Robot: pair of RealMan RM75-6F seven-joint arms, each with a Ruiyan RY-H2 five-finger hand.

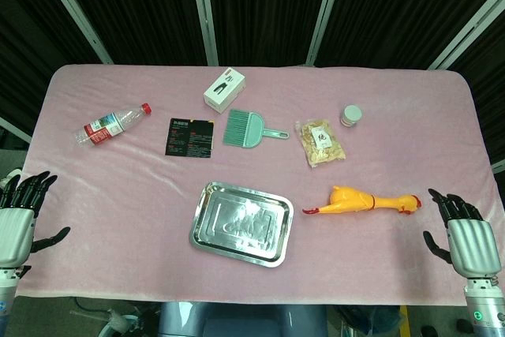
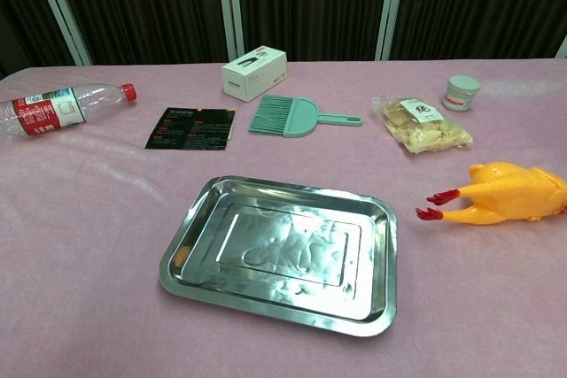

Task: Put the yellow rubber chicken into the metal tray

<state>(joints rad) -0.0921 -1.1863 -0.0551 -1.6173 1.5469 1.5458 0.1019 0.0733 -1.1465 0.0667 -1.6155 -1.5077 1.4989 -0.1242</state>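
We found the yellow rubber chicken [image 1: 363, 201] lying on its side on the pink tabletop [image 1: 118, 195], red feet pointing toward the metal tray [image 1: 241, 222], which sat just beside it and apart from it, holding nothing. Our right hand [image 1: 461, 230] hovered near the chicken's head end, fingers apart and holding nothing; our left hand [image 1: 20, 215] hovered at the left edge, likewise unladen, though its fingers looked perhaps slightly curled. We judged the task not yet begun: the reach was the step in hand. The next move called for our right hand to close around the chicken's body and carry it across to the tray. Beyond lay a green brush [image 1: 248, 129], a snack bag [image 1: 319, 143] and a water bottle [image 1: 113, 124].
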